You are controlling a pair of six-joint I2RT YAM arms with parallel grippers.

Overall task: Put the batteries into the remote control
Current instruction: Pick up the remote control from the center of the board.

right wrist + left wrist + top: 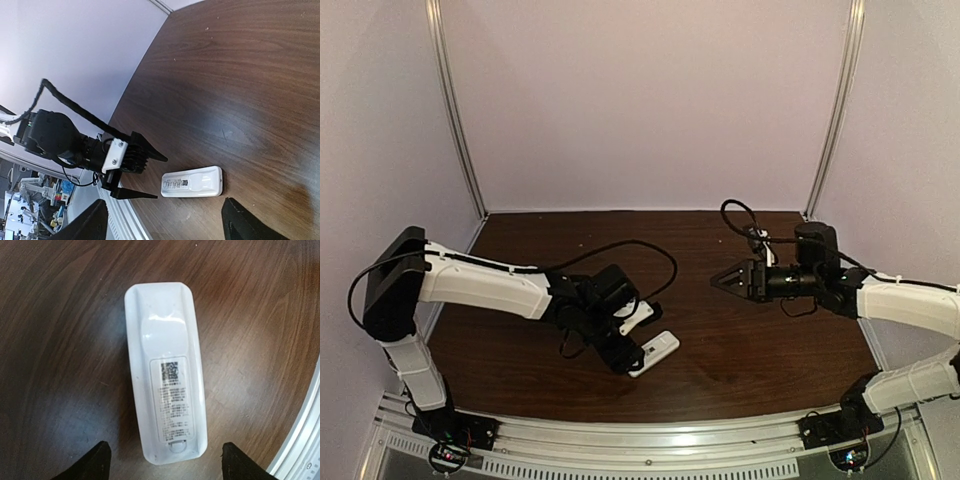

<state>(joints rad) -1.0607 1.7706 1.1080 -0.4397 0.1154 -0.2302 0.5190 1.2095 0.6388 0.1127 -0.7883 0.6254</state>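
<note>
Remote control [165, 370] lies label-side up on the table [60, 340], lengthwise straight ahead of the left gripper [159, 178]. Jaws spread wide, gripping nothing, tips flanking its near end with bare wood each side. Metal edge rail [300, 445] sits close outside one finger. Right gripper [720, 281]: spread wide, empty, well apart from the remote, open tabletop ahead.

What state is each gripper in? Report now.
Left gripper: open, fingers either side of the remote control, gripping nothing.
Right gripper: open, empty.
</note>
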